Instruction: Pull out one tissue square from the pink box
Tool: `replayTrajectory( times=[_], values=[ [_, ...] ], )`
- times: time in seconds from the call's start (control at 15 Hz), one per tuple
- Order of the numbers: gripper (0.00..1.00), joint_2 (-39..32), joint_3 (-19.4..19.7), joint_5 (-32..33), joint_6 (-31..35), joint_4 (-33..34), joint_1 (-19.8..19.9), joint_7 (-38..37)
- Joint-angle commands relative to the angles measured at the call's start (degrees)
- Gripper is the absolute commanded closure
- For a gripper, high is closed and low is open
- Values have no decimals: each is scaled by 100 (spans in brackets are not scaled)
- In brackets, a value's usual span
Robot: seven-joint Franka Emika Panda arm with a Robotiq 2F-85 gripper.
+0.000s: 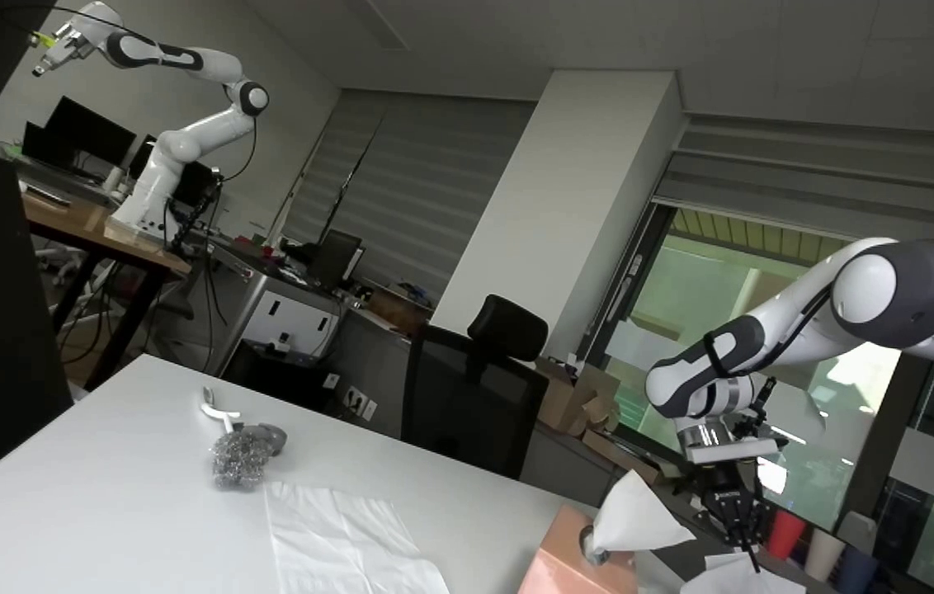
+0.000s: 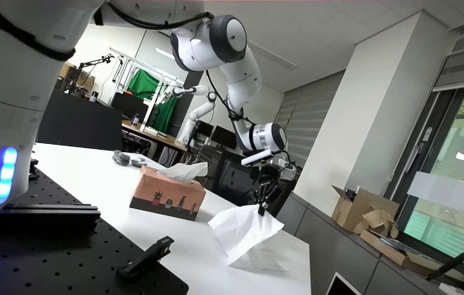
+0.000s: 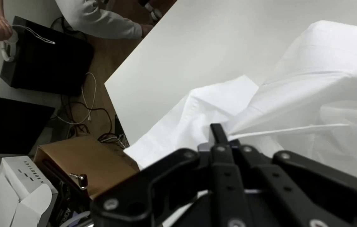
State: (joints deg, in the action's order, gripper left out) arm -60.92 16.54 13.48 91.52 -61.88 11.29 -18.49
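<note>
The pink tissue box [image 2: 170, 194] sits on the white table, and it also shows at the bottom of an exterior view [image 1: 570, 565]. A white tissue [image 2: 187, 170] sticks up out of its top opening. My gripper [image 2: 262, 205] is to the side of the box, apart from it, with its fingers closed on a separate white tissue [image 2: 236, 229]. That held tissue hangs down, and its lower part lies against the table. In the wrist view the fingertips [image 3: 224, 135] pinch the tissue [image 3: 317, 82], which spreads to both sides. The box is out of the wrist view.
A flat white sheet [image 1: 351, 536] lies on the table [image 1: 104, 478] near a grey fuzzy object [image 1: 240, 454]. A black clamp-like piece [image 2: 146, 260] is at the black base plate's edge. Beyond the table corner are a person [image 3: 96, 19] and a cardboard box [image 3: 87, 157].
</note>
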Motion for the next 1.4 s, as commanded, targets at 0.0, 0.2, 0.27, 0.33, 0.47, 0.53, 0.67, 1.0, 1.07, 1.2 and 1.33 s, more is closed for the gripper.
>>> replayTrajectory(
  times=[0.0, 0.2, 0.27, 0.33, 0.47, 0.53, 0.67, 1.0, 1.07, 1.2, 1.33],
  values=[
    [73, -471, -58, -66, 143, 672, 69, -115],
    [53, -582, -90, -119, 807, 663, 30, -316],
    [47, -611, -86, -118, 1034, 647, 12, -386],
    [39, -626, -67, -89, 1260, 600, -26, -477],
    [27, -629, -30, -38, 1709, 490, -95, -660],
    [19, -619, -15, -14, 1914, 435, -130, -746],
    [5, -550, 12, 0, 2306, 298, -204, -952],
    [0, -34, -35, -119, 3416, -341, -400, -1603],
    [0, 139, -70, -156, 3578, -551, -442, -1677],
    [0, -253, -53, -129, 3468, -52, -387, -1449],
    [0, -48, 14, -259, 3559, -287, -505, -1476]
  ],
)
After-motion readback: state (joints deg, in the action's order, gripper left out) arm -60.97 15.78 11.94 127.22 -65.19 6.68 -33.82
